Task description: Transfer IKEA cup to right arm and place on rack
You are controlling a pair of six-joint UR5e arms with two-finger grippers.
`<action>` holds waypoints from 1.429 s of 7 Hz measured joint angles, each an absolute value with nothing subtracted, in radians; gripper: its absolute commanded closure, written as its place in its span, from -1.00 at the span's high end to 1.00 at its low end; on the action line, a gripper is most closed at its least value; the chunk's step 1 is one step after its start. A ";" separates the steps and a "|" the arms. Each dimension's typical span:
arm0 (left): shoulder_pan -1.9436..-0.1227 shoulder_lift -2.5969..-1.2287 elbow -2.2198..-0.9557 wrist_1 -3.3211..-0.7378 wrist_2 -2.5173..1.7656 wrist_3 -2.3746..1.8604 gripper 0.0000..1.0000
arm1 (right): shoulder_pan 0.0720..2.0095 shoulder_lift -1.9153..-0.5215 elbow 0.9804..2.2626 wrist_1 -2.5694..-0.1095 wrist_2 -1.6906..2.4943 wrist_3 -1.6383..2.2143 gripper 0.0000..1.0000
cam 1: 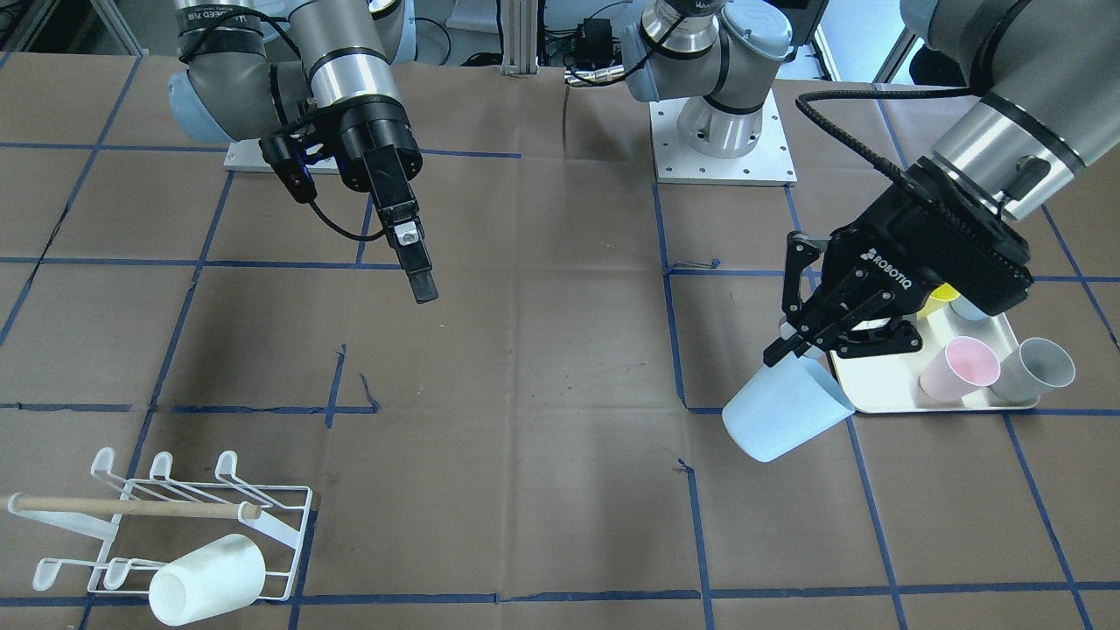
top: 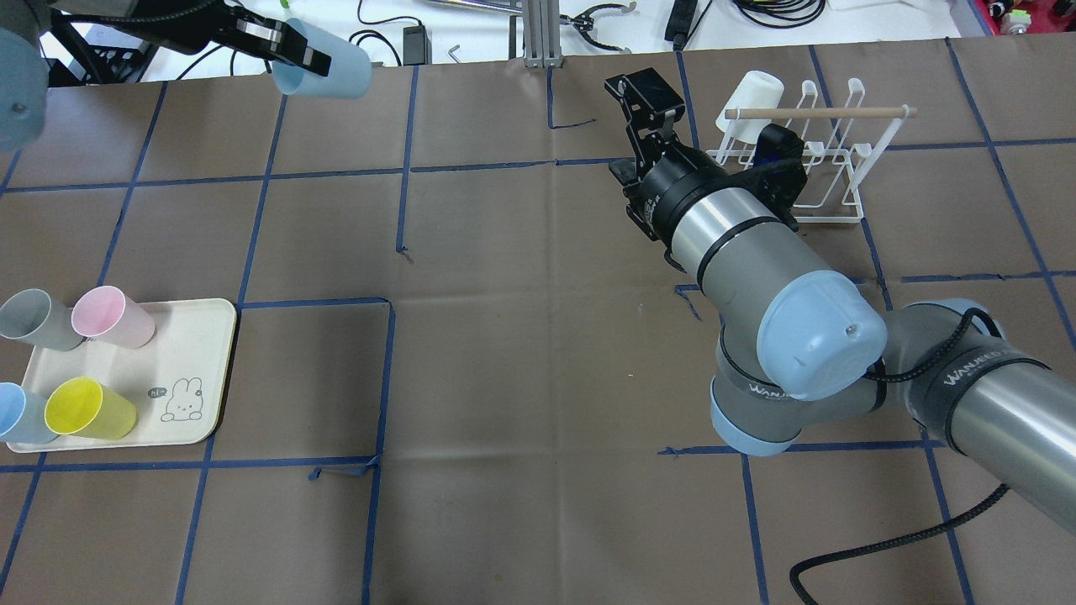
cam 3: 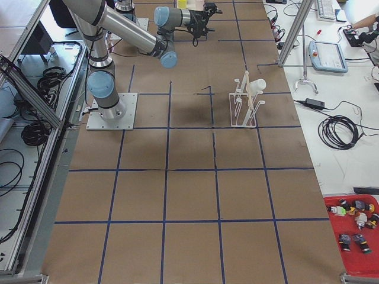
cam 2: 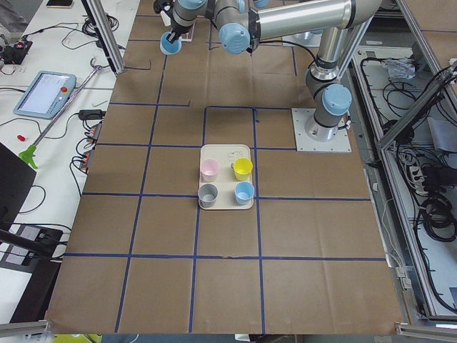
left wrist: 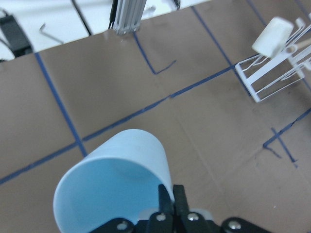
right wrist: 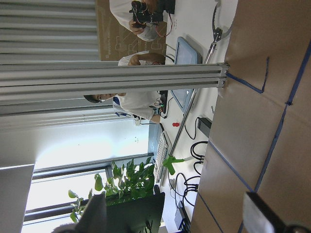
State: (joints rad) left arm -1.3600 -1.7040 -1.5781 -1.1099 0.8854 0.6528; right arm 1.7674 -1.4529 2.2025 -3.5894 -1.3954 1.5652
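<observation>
Tabletop [cam 1: 542, 376] below left gripper [cam 1: 792, 350], cup [cam 1: 783, 411] aloft

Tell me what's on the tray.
Four cups stand on the tray: grey cup, pink cup, yellow cup, blue cup. In the front-facing view the left tool, holding the IKEA cup, covers most of the last two.

- Right arm [cam 1: 346, 74]: silver-grey tube links, pale blue joint caps [top: 820, 336], black band [top: 979, 367] with white lettering, black braided cable [top: 883, 547].
- Right end effector [cam 1: 420, 280]: black, narrow fingers, small silver block.
- Left arm [cam 1: 997, 114]: same silver-grey finish, ribbed black hose [cam 1: 862, 144] at the wrist.
- Left end effector [cam 1: 792, 348]: black linkage fingers, white ROBOTIQ mark.
- Base plate [cam 1: 752, 171]: square, pale, screws round the edge.
</observation>
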 measured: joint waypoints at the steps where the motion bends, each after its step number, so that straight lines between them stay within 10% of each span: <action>1: -1.359 -1.700 -1.656 -0.949 0.787 0.655 -1.00 | 1.767 -1.453 2.202 -3.586 -1.399 1.564 1.00; 10: -1.373 -1.719 -2.249 0.140 0.405 0.662 -1.00 | 1.777 -1.466 2.190 -3.502 -1.392 1.655 0.99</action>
